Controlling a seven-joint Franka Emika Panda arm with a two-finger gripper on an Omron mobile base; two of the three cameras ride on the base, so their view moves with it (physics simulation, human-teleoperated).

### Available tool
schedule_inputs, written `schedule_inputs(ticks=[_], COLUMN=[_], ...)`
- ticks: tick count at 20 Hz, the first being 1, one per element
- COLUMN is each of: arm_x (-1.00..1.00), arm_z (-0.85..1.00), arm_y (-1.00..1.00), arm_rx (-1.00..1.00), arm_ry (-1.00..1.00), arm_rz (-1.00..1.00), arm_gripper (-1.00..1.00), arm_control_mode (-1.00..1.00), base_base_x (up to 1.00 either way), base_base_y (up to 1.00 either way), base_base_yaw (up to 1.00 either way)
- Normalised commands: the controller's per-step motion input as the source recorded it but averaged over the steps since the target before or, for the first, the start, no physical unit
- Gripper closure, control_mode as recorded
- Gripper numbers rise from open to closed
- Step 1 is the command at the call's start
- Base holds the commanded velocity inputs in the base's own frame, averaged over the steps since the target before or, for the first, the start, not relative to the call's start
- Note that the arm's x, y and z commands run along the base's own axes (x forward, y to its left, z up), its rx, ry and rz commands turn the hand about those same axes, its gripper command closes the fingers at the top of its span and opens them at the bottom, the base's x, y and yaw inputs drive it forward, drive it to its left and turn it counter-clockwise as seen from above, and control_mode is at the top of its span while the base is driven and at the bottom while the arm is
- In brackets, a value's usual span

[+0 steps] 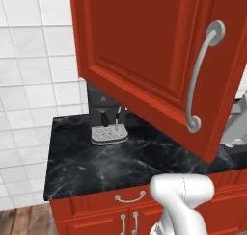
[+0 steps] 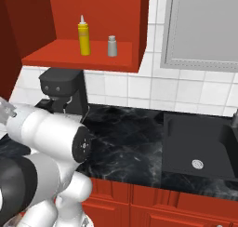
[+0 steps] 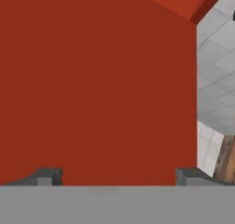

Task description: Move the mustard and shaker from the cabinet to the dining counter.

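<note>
The red cabinet [image 2: 79, 58] stands open. On its shelf the yellow mustard [image 2: 84, 37] stands upright, with the small grey shaker [image 2: 112, 46] just to its right and apart from it. The cabinet's door [image 1: 144, 51], with a curved silver handle [image 1: 200, 80], is swung out over the counter. In the hand view my gripper [image 3: 118, 176] is open, its fingertips [image 3: 46, 176] wide apart with nothing between them, facing a flat red cabinet panel [image 3: 92, 81] close ahead. A black marble counter [image 2: 125, 137] lies below; I cannot tell whether it is the dining counter.
A dark coffee machine [image 1: 107, 116] stands on the counter under the cabinet, against the tiled wall. A black sink [image 2: 200, 147] is set into the counter to the right, below a window. Red drawers [image 1: 130, 198] front the counter.
</note>
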Motion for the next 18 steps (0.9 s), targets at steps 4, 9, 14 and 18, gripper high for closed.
schedule_inputs(ticks=[4, 9, 14, 18], arm_x=[-0.11, 0.00, -0.09, -0.06], arm_z=[0.17, 0.11, 0.00, 0.00], arm_y=[0.64, 0.61, 0.78, 0.81], arm_rx=[0.00, 0.00, 0.00, 0.00], arm_ry=[-0.10, -0.09, -0.13, -0.11], arm_rz=[0.00, 0.00, 0.00, 0.00], arm_gripper=[-1.00, -1.00, -1.00, -1.00], arm_control_mode=[-1.00, -1.00, -1.00, -1.00], base_base_x=[0.00, 0.00, 0.00, 0.00], base_base_y=[0.00, 0.00, 0.00, 0.00], base_base_yaw=[0.00, 0.00, 0.00, 0.00])
